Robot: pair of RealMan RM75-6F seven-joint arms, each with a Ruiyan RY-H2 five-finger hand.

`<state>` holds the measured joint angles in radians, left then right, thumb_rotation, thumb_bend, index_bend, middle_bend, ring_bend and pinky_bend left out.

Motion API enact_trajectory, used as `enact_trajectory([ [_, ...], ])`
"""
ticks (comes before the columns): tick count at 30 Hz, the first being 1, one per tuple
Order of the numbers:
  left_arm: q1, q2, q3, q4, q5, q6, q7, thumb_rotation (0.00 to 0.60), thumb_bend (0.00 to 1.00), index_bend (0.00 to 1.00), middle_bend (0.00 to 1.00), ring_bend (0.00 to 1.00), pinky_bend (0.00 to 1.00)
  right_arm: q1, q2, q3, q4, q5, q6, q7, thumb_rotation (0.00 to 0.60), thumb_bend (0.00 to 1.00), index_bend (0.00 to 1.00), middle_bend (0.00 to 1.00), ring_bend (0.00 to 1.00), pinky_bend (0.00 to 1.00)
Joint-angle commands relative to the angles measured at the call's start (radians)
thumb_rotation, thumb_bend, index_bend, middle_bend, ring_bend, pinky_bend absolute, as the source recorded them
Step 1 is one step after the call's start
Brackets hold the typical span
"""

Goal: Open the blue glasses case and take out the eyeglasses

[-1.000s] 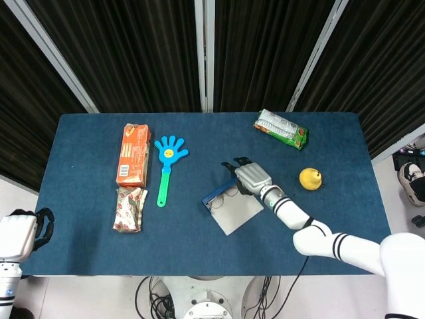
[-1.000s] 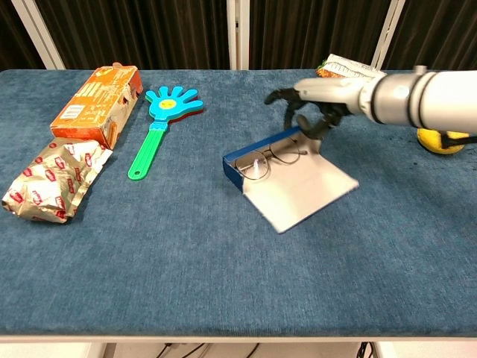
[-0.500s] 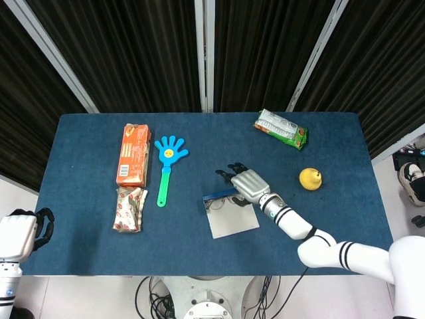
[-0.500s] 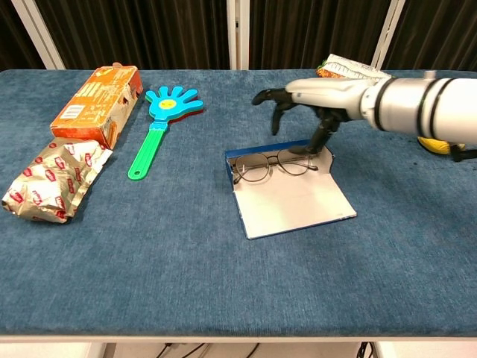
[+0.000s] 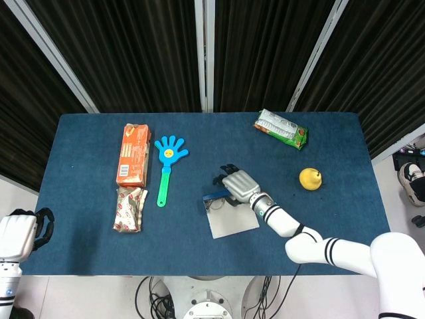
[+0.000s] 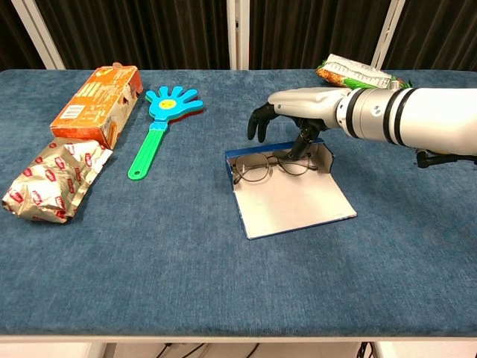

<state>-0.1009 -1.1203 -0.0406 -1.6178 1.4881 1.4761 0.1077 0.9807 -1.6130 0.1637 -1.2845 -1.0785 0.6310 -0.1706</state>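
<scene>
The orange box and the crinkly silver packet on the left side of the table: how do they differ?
The orange box is a stiff, straight-edged carton; the silver packet is a soft, crumpled foil wrapper. The orange box lies further back on the table, the silver packet nearer the front edge. The box is plain orange with small print, the packet silver with red markings. Both lie flat, end to end, left of the blue hand clapper.

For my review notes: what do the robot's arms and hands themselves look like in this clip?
The right arm is a smooth white tube with black rings near the wrist. The right hand has a silver-grey back and black fingers. The left hand, at the head view's lower left corner, has the same pale shell and dark fingers. A dark cable and a small printed logo show on the right arm.
</scene>
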Motion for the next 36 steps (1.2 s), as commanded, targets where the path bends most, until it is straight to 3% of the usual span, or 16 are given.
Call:
enact_trajectory([
  [1, 0.0, 0.0, 0.0, 0.0, 0.0, 0.0, 0.0, 0.6, 0.31, 0.78, 0.81, 0.66, 0.49, 0.0, 0.002, -0.003, -0.001, 0.008, -0.002, -0.005, 0.6, 0.43, 0.31, 0.27, 0.0, 0.0],
  [23, 0.0, 0.001, 0.0, 0.0, 0.0, -0.001, -0.002, 0.6, 0.31, 0.77, 0.81, 0.66, 0.48, 0.005, -0.006, -0.008, 0.002, 0.031, 0.012, -0.024, 0.6, 0.48, 0.49, 0.3, 0.0, 0.0],
  [31, -0.001, 0.0, 0.0, 0.001, 0.0, -0.001, 0.0, 0.6, 0.31, 0.76, 0.81, 0.66, 0.47, -0.018, -0.071, 0.031, 0.042, 0.006, 0.156, -0.038, 0.6, 0.48, 0.59, 0.32, 0.0, 0.0],
  [36, -0.001, 0.0, 0.0, 0.001, -0.001, -0.001, -0.002, 0.6, 0.31, 0.76, 0.81, 0.66, 0.47, -0.019, -0.161, 0.055, 0.13, -0.014, 0.264, -0.09, 0.6, 0.49, 0.6, 0.32, 0.0, 0.0],
])
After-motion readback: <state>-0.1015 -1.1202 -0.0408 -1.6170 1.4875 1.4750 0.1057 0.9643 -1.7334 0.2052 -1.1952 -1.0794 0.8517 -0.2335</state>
